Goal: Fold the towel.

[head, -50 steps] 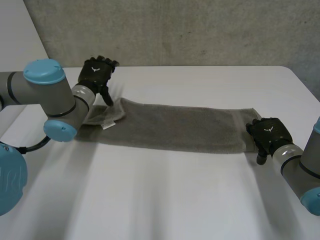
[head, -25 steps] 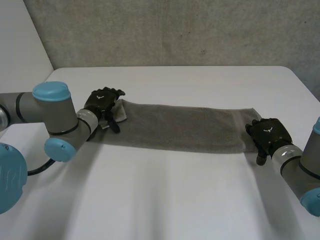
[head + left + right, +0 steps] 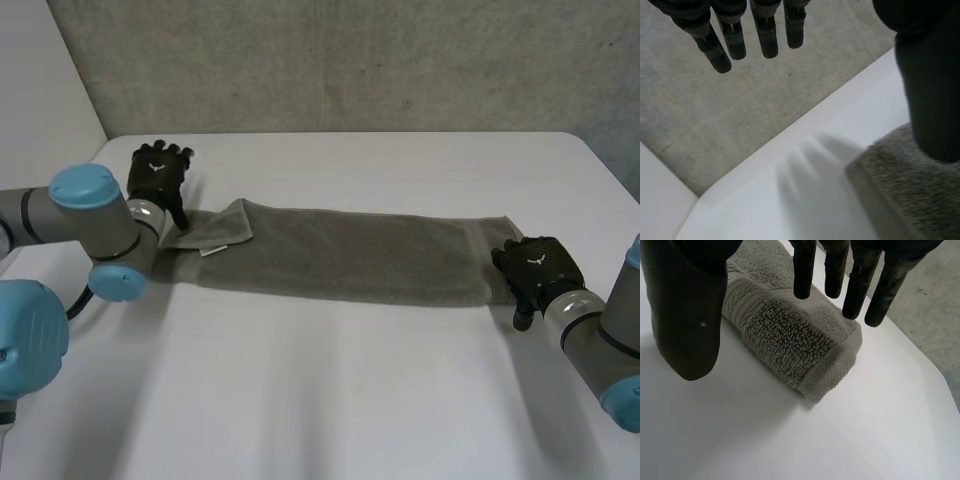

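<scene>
A long grey towel point(image 3: 350, 255) lies stretched across the white table point(image 3: 320, 400), its left end turned over in a small flap. My left hand point(image 3: 158, 170) hovers open just past that left end, fingers point(image 3: 767, 42) straight above the table and thumb point(image 3: 930, 90) over the towel's corner point(image 3: 900, 190). My right hand point(image 3: 537, 268) rests open at the towel's right end. In the right wrist view its straight fingers point(image 3: 860, 285) and thumb point(image 3: 685, 325) stand over the towel's right end point(image 3: 790, 345) without holding it.
A grey concrete wall point(image 3: 350, 60) rises behind the table's far edge. A white panel point(image 3: 40, 90) stands at the far left. Bare tabletop stretches in front of the towel.
My left hand swung down onto the towel's left end and then back off to the far left. The flap at that end shifted slightly. My right hand stayed still.
</scene>
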